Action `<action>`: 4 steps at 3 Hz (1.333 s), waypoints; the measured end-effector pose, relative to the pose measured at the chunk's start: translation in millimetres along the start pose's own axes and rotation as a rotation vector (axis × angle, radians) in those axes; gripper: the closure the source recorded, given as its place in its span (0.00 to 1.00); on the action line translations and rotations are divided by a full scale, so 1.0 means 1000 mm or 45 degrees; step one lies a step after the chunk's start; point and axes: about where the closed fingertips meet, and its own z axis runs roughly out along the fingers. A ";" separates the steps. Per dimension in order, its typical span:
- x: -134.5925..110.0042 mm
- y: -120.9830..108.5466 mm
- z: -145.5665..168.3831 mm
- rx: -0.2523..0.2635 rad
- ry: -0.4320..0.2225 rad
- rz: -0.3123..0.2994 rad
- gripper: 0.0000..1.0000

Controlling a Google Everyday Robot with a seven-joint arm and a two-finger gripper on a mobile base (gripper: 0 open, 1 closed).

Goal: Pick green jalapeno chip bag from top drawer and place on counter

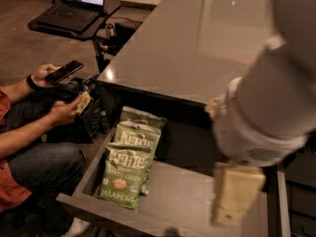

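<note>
**Three green bags lying in the open drawer, gripper hanging off to their right**

Three bags are overlapping in a row, and the green jalapeno chip bag [121, 177] is lying foremost of them, flat on the floor of the top drawer [182, 201], with "JALAPENO" showing along its lower edge. It is sitting to the left of the gripper [232, 204] and apart from it, with bare drawer floor between the two. A second green bag [139, 137] is lying partly under its top edge, and a third green bag [144, 116] is lying behind that one, farther from the gripper and close under the counter's edge.

The gripper is hanging over the right part of the drawer, touching no bag; whether it is released or clenched cannot be told. The robot's pale arm [276, 107] is rising above it at the right. The counter [197, 43] is stretching away above and behind the gripper, glossy with light spots.

Far left of the gripper, a seated person [34, 157] is holding a phone [63, 71]. Beyond, a laptop [81, 4] is sitting open on a black stand [101, 23].
</note>
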 end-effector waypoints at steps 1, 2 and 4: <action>-0.026 -0.018 0.056 -0.009 -0.024 -0.029 0.00; -0.031 -0.021 0.055 0.012 -0.037 -0.032 0.00; -0.053 -0.031 0.093 0.022 -0.100 -0.026 0.00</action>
